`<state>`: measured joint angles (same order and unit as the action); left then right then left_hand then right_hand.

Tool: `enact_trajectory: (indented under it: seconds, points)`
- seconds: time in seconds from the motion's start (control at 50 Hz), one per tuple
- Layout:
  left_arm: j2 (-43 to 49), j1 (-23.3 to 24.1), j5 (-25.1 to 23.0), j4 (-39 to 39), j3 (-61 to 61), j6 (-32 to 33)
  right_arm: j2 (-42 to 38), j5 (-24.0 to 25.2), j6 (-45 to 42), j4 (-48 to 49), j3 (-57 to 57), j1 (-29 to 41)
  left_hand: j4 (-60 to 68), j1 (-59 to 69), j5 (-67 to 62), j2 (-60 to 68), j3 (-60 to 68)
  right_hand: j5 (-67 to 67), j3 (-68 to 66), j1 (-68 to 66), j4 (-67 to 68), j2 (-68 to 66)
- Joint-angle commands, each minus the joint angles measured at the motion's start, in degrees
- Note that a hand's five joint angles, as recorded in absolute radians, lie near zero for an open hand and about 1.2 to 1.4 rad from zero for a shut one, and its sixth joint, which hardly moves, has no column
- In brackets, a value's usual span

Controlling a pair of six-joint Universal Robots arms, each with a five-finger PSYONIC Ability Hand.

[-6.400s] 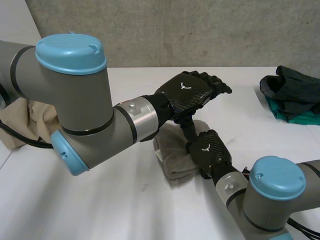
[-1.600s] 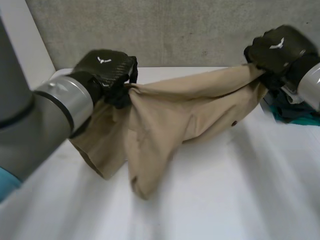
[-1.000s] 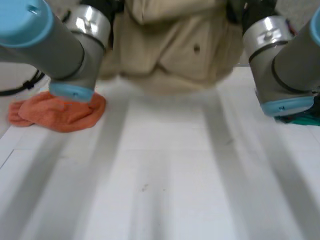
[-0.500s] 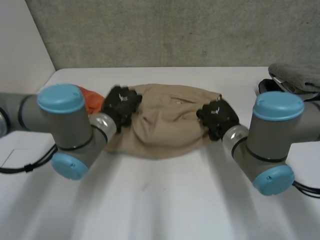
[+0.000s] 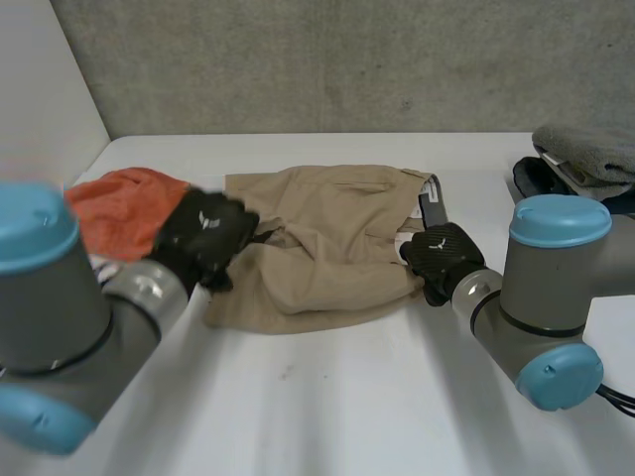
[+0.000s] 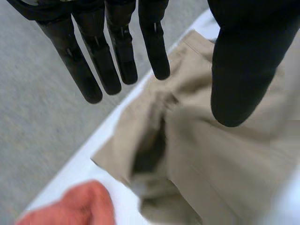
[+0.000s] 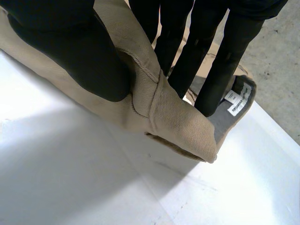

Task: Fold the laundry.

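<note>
A khaki garment point(image 5: 327, 248) is spread, creased and partly folded over itself, on the middle of the white surface point(image 5: 327, 407). The left hand point(image 5: 203, 236) is held at the garment's left edge. In the left wrist view its fingers point(image 6: 117, 56) are seen straight and set wide from the thumb point(image 6: 243, 61), over the cloth, with nothing gripped between them. Whether the cloth is touched cannot be told.

The right hand point(image 5: 444, 258) is placed at the garment's right edge, by the waistband. In the right wrist view a fold of the waistband is pinched between the thumb point(image 7: 75, 51) and the fingers point(image 7: 206, 51). A white label point(image 7: 236, 102) is seen on the grey inner lining just beside the fingertips.

An orange cloth point(image 5: 124, 206) is heaped on the surface just beside the left hand. A grey towel point(image 5: 590, 151) is laid on a dark bundle point(image 5: 536, 178) at the far right of the surface, well apart from the garment.
</note>
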<state>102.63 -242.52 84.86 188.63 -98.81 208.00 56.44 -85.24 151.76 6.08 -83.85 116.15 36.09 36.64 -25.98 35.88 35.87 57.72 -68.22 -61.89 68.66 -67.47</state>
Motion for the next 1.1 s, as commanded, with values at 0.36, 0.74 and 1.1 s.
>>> enact_trajectory:
  seconds: [0.36,0.74,1.1]
  points:
    - [12.49,-3.04,-0.13,7.37,-1.92,0.74,-0.27,-0.28,-0.06,0.07,-1.4,0.65,-0.99,-1.53,0.88,-0.77,-0.76,12.28,-11.78,-18.11,11.34,-12.53]
    - [13.49,-2.43,0.83,7.63,3.8,0.91,1.48,-0.72,-2.25,-1.5,0.88,0.48,43.91,43.36,-44.02,44.12,44.13,12.28,-11.78,-18.11,11.34,-12.53]
    - [-14.13,-2.34,-0.31,-24.44,15.93,0.65,17.56,-1.33,-18.16,-25.66,14.86,-0.14,43.91,43.36,-44.02,44.12,44.13,12.28,-11.78,-18.11,11.34,-12.53]
